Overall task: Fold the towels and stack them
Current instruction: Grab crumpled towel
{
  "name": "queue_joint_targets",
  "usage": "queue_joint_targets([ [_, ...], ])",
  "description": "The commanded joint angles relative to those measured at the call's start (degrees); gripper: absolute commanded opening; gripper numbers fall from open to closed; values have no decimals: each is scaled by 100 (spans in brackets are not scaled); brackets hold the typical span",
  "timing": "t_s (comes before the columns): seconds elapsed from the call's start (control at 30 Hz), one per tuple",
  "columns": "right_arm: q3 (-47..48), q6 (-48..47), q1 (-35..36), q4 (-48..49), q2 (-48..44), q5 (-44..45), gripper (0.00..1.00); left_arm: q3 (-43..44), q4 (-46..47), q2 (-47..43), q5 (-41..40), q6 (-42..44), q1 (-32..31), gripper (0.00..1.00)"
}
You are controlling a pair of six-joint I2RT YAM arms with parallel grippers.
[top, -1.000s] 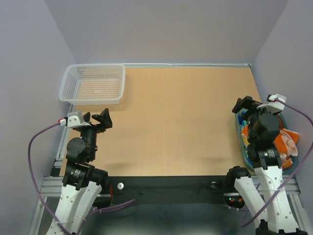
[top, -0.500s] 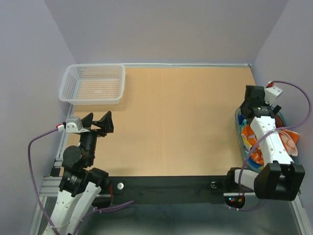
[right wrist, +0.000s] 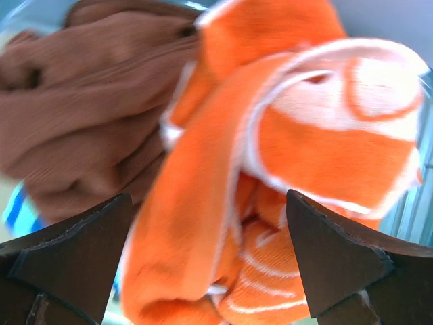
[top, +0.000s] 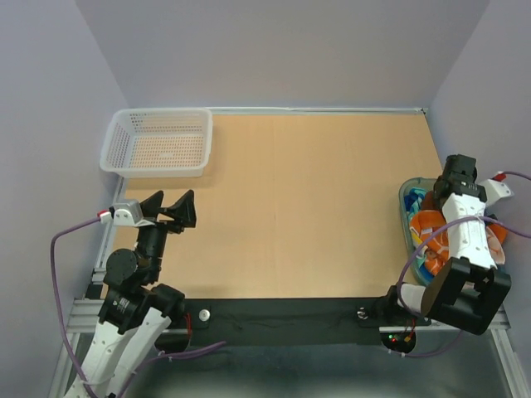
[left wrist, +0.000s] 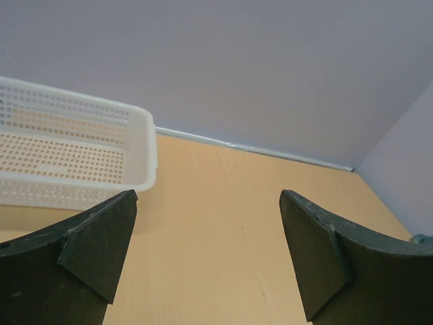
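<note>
Right wrist view: right pincer [right wrist: 208,203] spread wide, empty, poised close over orange towel [right wrist: 304,135] with white circle pattern; contact not discernible. Dark brown towel [right wrist: 88,101] bunched against orange one's left side. Top external view: towels heaped in translucent tub [top: 406,197] at right edge of counter [top: 307,199], right pincer over heap. Left pincer [top: 170,207] at near left, fully open, holding nothing, above bare counter, pointed toward white mesh basket [top: 158,143] in far-left corner.
</note>
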Motion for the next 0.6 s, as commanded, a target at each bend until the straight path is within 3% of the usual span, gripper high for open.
queue_joint_targets([
  [0.0,-91,727,-393,-379,-100,93,100,-15,387,56,39,104,-128,98],
  [0.13,-233,736,-499,-247,-22,14,88,-15,422,161,57,139,-181,98],
  [0.2,-189,701,-499,-247,-21,5,69,-15,430,197,92,139,-199,98],
  [0.23,-145,640,-499,-221,-91,48,53,-15,439,232,110,139,-208,97],
  [0.33,31,376,-499,-212,-231,110,30,-6,439,293,136,139,-208,97],
  [0.37,205,228,-499,-212,-345,136,17,-6,431,302,136,148,-199,97],
  [0.43,347,96,-499,-212,-504,145,4,3,439,337,145,165,-199,97],
  [0.57,769,-292,-499,-169,-899,-144,1,3,457,390,189,174,-199,97],
])
